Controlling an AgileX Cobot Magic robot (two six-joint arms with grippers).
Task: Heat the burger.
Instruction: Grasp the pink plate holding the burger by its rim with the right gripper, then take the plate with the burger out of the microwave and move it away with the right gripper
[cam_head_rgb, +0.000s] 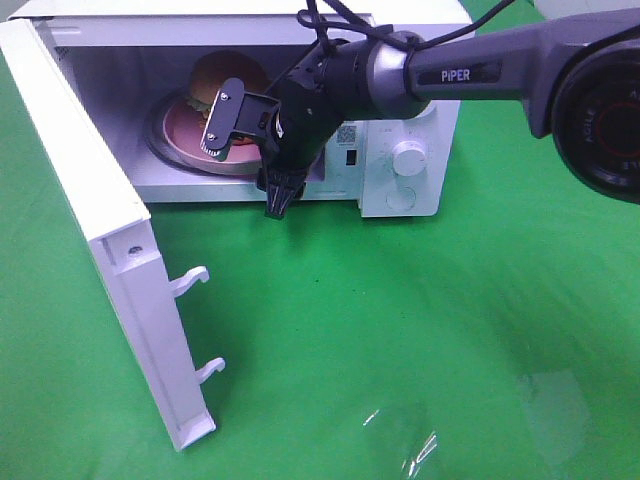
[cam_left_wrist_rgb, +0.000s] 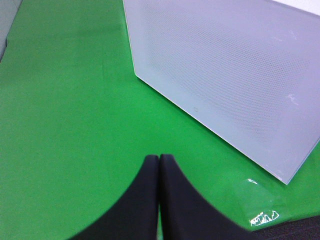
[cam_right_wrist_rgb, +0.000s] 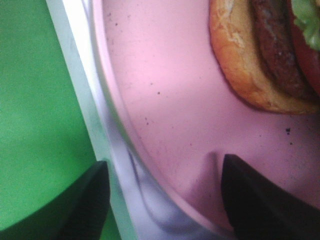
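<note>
Inside open microwave (cam_head_rgb: 400, 120): burger (cam_head_rgb: 225, 75) on pink plate (cam_head_rgb: 182, 130). Right gripper (cam_right_wrist_rgb: 165, 167) apart over plate rim; left gripper (cam_left_wrist_rgb: 159, 161) together.

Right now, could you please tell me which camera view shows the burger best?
The right wrist view: the burger sits close up, bun, patty and lettuce distinct, though cropped at the frame edge. The exterior high view shows mainly its bun top inside the microwave. The left wrist view shows none of it.

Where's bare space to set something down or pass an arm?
Green cloth in front of the microwave, right of its open door, is bare. Crowded: the microwave mouth, where the right end effector hangs at the plate with the burger.
</note>
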